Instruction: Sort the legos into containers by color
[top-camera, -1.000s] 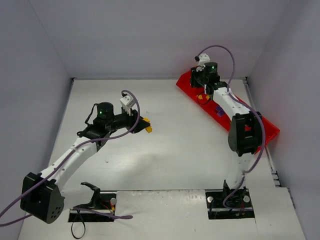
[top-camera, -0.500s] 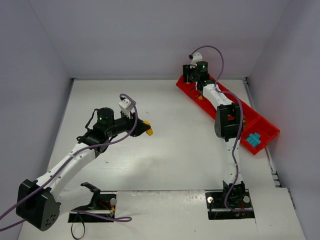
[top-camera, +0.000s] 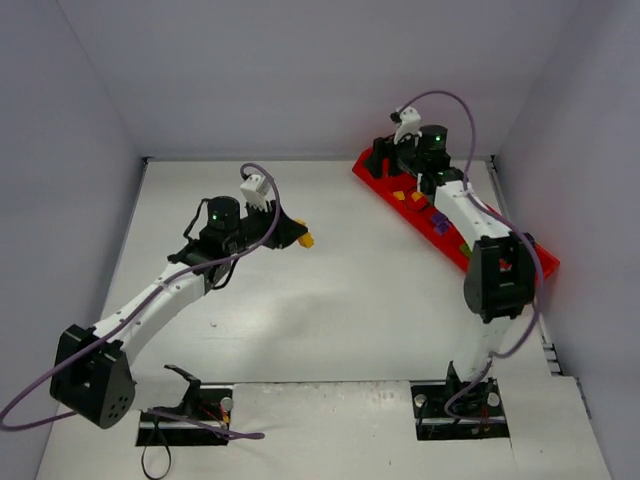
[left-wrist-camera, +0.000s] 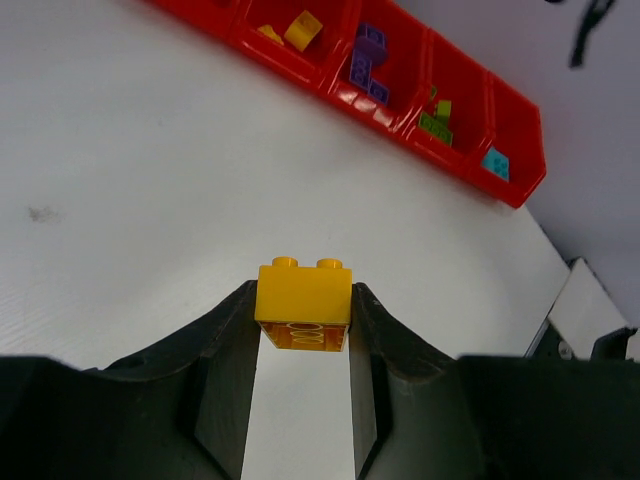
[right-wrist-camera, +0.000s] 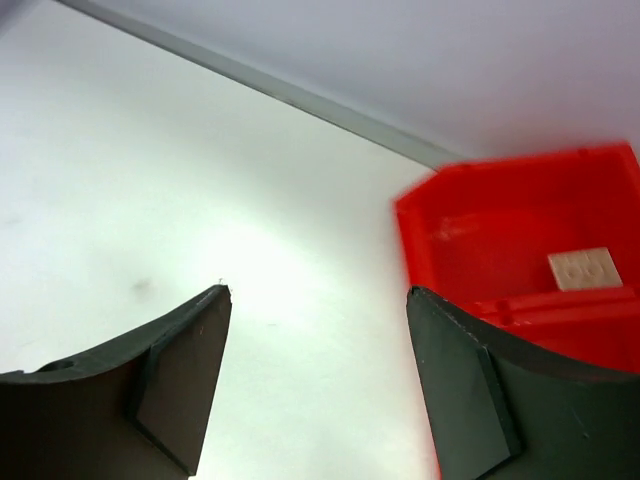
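Orange-yellow lego (left-wrist-camera: 304, 292) pinched in left gripper (left-wrist-camera: 303, 312), over the table (left-wrist-camera: 150, 150), well apart from red tray (left-wrist-camera: 522, 192)
Right gripper (right-wrist-camera: 318, 296) spread wide beside tray's end compartment; yellow (left-wrist-camera: 303, 28), purple (left-wrist-camera: 368, 55), green (left-wrist-camera: 436, 120), cyan (left-wrist-camera: 495, 162) legos lying in separate compartments

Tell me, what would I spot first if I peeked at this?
The bright yellow brick pinched in the left tool, over the middle of the white table. Next, the long red tray along the far right side, with purple bricks, green bricks and a cyan brick in separate boxes. The right tool hangs open by the tray's far end.
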